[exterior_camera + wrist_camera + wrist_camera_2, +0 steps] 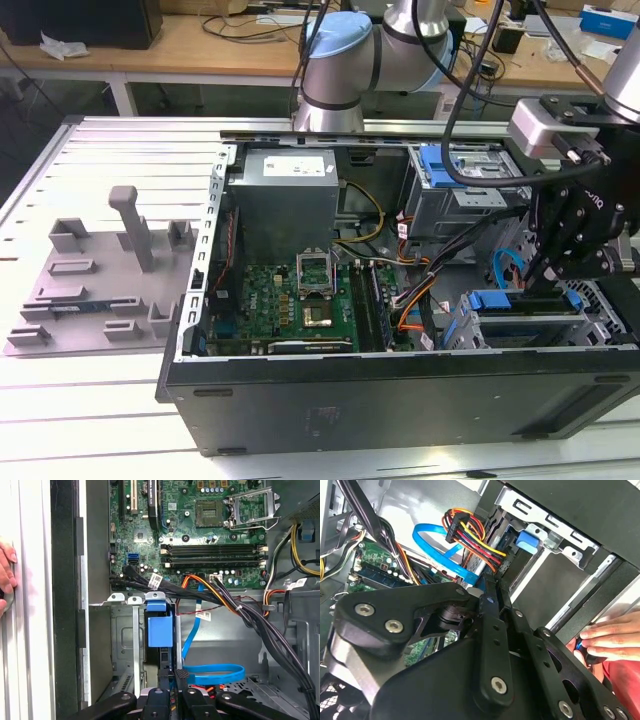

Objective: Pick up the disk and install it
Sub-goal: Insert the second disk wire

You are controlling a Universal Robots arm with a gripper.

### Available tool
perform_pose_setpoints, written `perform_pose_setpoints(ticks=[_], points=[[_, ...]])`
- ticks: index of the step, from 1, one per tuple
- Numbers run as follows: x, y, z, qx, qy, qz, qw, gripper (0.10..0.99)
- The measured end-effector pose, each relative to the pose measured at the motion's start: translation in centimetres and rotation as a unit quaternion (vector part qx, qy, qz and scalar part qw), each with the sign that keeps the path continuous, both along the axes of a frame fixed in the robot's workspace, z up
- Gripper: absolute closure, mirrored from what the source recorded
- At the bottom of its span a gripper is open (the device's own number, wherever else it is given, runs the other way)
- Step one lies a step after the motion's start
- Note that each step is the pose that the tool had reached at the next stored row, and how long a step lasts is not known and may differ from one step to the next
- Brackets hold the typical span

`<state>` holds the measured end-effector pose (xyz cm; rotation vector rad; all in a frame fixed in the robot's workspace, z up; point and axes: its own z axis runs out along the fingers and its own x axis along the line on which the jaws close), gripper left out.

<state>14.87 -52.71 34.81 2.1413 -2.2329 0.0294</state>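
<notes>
The claw (548, 280) is down inside the open case (400, 400), at the exterior view's right, well clear of the motherboard (300, 300). The disk (525, 318) sits right under it in the lower drive bay, blue bracket ends framing a dark middle. The claw's tip reaches the disk's upper edge, near the middle of its length. I can't tell whether it is clamped on that edge or just resting at it, since the black linkage blocks the contact.

The disk's long axis runs across the exterior view, left to right, along the case's near wall. The claw comes at it from above, crossing that axis. It looks level in the bay, though how deep it is seated I can't judge.

In the first wrist view a blue cable (215, 672) loops just beside the claw. A person's hand (6, 575) holds a small black object off to the side of the case.
</notes>
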Motion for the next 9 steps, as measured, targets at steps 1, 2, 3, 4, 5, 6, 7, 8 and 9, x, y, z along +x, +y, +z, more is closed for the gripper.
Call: perform_pose_setpoints(ticks=[1, 2, 3, 4, 5, 6, 7, 8, 9], points=[[0.00, -0.01, -0.03, 0.0000, 0.0000, 0.000, 1.0000, 0.925], [0.00, -0.02, -0.09, -0.0001, 0.0000, 0.000, 1.0000, 0.925], [0.00, -0.04, -0.14, -0.0001, 0.0000, 0.000, 1.0000, 0.925], [0.00, -0.05, -0.16, -0.0001, 0.0000, 0.000, 1.0000, 0.925], [0.00, -0.06, -0.19, -0.0001, 0.0000, 0.000, 1.0000, 0.925], [0.00, -0.08, -0.23, -0.0001, 0.0000, 0.000, 1.0000, 0.925], [0.00, -0.10, -0.25, -0.0001, 0.0000, 0.000, 1.0000, 0.925], [0.01, -0.11, -0.28, -0.0001, 0.0000, 0.000, 1.0000, 0.925], [0.00, -0.15, -0.33, -0.0001, 0.0000, 0.000, 1.0000, 0.925]])
